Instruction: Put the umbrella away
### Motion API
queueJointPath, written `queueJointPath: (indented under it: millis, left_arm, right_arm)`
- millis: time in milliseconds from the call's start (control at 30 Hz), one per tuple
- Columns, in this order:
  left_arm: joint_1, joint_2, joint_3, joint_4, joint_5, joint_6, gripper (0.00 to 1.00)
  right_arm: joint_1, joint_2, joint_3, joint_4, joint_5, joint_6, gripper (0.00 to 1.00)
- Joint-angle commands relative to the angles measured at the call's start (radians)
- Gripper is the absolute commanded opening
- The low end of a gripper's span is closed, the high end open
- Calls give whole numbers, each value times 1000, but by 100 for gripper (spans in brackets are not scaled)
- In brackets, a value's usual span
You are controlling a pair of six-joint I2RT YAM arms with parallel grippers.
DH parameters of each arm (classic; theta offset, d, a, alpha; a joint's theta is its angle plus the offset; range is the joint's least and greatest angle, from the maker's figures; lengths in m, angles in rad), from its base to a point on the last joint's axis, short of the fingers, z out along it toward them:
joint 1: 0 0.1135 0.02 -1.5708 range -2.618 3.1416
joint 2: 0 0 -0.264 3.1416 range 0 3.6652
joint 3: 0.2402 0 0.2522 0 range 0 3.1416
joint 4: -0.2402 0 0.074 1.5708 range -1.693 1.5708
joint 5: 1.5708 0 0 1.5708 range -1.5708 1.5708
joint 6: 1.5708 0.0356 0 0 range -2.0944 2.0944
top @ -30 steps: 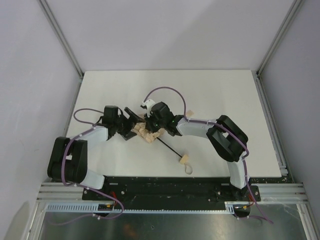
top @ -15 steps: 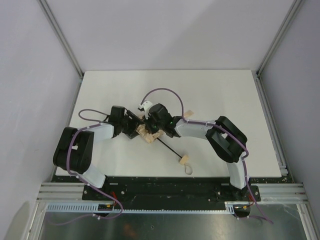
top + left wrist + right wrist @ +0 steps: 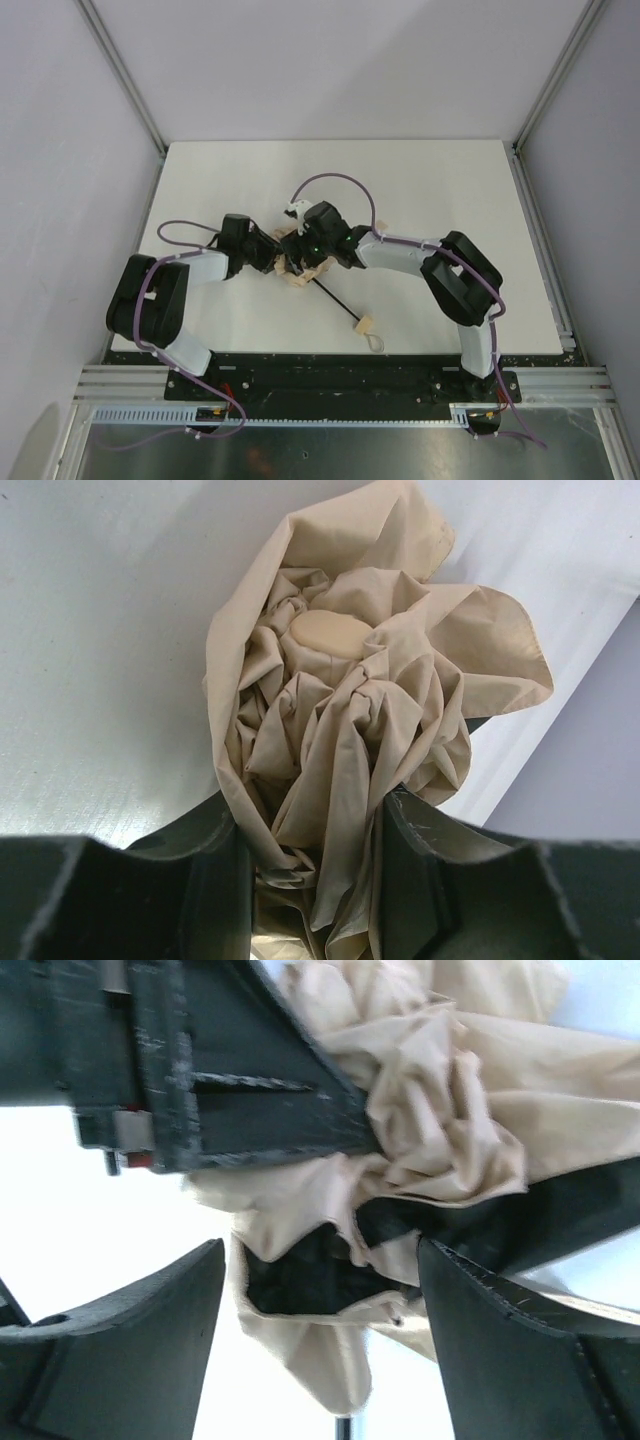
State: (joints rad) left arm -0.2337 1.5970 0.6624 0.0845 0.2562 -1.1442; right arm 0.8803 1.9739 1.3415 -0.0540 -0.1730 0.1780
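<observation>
On the table (image 3: 450, 200), the left gripper (image 3: 310, 805) pinches the umbrella (image 3: 300, 268) by its soft, light canopy (image 3: 330, 710); the right gripper (image 3: 320, 1260) stands spread; the stiff shaft (image 3: 335, 297) likely gives a surer hold.

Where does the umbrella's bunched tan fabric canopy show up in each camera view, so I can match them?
Top external: the bunched tan-beige fabric umbrella canopy lies mid white table, between the two arms' tips.
Left wrist: it fills the middle, its lower end between dark fingers.
Right wrist: it spreads across the centre and upper right.
Shared landmark: the left tool, against the fabric in all three.
</observation>
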Motion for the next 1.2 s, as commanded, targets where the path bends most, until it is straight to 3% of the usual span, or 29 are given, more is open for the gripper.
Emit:
queueJointPath:
  millis: [0,133,233,467,633,733,900,1000,1167]
  left_arm:
    - [0,33,-60,-135,-145,64,12]
    - [0,25,-63,-131,-124,59,11]
    - [0,18,-66,-123,-110,53,10]
    - [0,5,-72,-112,-82,37,9]
    - [0,-8,-79,-105,-67,37,9]
    - [0,-3,-81,-95,-52,34,9]
    - [8,-33,-85,-59,-5,28,11]
    - [33,-104,-98,9,35,19,23]
    - [97,-217,-41,33,115,59,60]
  right_arm:
    - [-5,-46,31,-89,35,83,87]
    - [0,-33,42,-77,84,93,92]
    - [18,21,87,-86,119,66,90]
    - [104,222,269,-188,329,-7,76]
    - [126,280,226,-198,484,-3,65]
    - [131,285,162,-188,532,-10,52]
    - [114,229,35,-115,496,-23,18]
    - [97,150,-69,-3,409,-31,3]
    - [35,62,-144,120,201,-3,0]
